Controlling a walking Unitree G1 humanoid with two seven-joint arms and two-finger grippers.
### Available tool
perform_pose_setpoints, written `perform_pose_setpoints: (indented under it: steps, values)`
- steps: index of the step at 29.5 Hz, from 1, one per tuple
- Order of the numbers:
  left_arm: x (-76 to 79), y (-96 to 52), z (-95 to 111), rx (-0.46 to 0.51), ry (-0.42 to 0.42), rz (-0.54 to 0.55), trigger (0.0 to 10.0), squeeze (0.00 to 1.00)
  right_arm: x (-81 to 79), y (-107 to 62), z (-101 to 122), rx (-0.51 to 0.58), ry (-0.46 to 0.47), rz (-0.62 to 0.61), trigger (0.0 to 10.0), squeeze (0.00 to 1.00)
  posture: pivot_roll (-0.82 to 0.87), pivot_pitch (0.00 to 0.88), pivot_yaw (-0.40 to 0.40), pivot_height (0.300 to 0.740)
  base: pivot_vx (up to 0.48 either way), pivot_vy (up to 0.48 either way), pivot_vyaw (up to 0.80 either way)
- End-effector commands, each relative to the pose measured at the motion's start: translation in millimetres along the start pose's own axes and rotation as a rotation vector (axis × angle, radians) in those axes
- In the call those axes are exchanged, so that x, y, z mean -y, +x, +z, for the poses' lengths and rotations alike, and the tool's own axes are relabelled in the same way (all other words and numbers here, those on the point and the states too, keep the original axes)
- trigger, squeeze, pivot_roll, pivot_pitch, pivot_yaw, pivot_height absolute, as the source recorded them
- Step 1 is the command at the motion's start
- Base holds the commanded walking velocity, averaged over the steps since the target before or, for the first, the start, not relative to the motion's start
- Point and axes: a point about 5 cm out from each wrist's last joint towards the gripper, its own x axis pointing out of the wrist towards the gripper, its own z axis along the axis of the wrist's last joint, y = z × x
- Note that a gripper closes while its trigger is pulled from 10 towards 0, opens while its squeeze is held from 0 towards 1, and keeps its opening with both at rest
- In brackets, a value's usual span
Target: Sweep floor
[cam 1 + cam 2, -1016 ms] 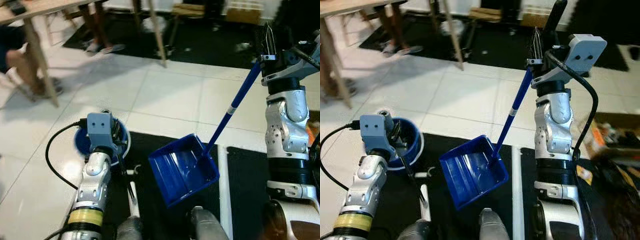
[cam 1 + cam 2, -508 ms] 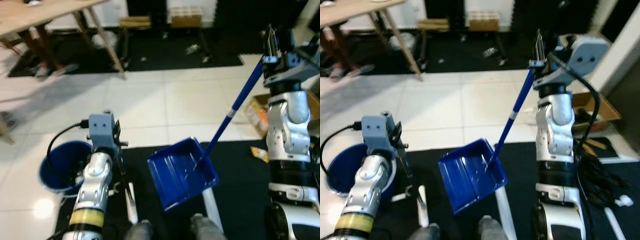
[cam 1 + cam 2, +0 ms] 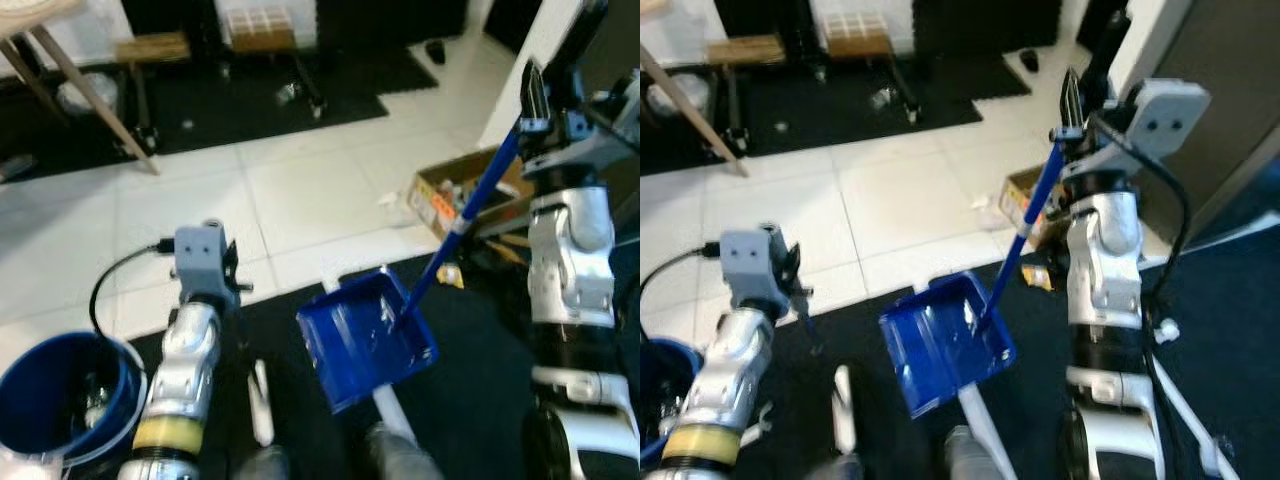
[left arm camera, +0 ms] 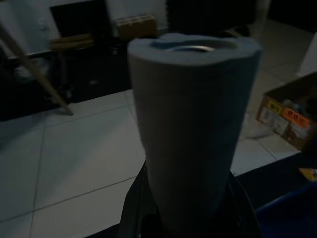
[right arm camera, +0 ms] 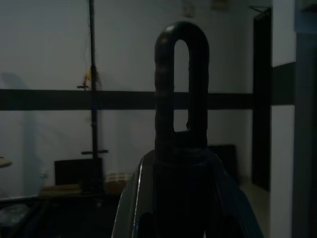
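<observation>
- The right tool [image 3: 533,95] was raised at shoulder height, its fingers pinched on the top of the blue dustpan handle [image 3: 470,215].
- The dustpan [image 3: 365,338] hung at the lower end of that handle, tilted above the black mat [image 3: 300,420], well below the right tool.
- The left tool [image 4: 190,218] gripped a grey foam-covered handle [image 4: 190,124].
- A blue bucket [image 3: 50,395] stood at the robot's left, and a cardboard box [image 3: 450,195] lay on the white tile floor [image 3: 300,200].
</observation>
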Motion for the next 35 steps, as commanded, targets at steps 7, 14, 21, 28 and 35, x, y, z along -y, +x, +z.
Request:
perform_pose_setpoints:
  steps: [7, 14, 21, 28, 35]
  values:
    - [2.2, 0.8, 2.7, 0.01, 0.011, -0.012, 10.0, 0.0, 5.3, 0.8, 6.0, 0.024, 0.005, -0.022, 10.0, 0.0, 0.09, 0.067, 0.005, 0.694, 0.0, 0.0, -0.79]
    - [2.1, 0.7, 2.3, 0.009, 0.013, -0.011, 10.0, 0.0, 5.5, 0.8, 4.1, 0.016, 0.004, -0.024, 10.0, 0.0, 0.09, 0.063, 0.005, 0.694, 0.0, 0.0, -0.79]
    - [1.9, 0.8, 2.1, 0.008, 0.014, -0.011, 10.0, 0.0, 6.0, 0.4, -0.1, 0.002, 0.0, -0.026, 10.0, 0.0, 0.09, 0.063, 0.005, 0.694, 0.0, 0.0, -0.79]
    - [2.6, -0.3, -3.8, -0.003, 0.019, -0.007, 10.0, 0.0, 10.5, -19.0, -44.6, -0.09, -0.073, -0.054, 10.0, 0.0, 0.09, 0.067, 0.001, 0.694, 0.0, 0.0, -0.79]
    - [2.6, -2.4, -7.7, -0.016, 0.021, -0.004, 10.0, 0.0, 6.2, -53.9, -101.0, -0.262, -0.163, -0.07, 10.0, 0.0, 0.1, 0.071, -0.001, 0.694, 0.0, 0.0, -0.71]
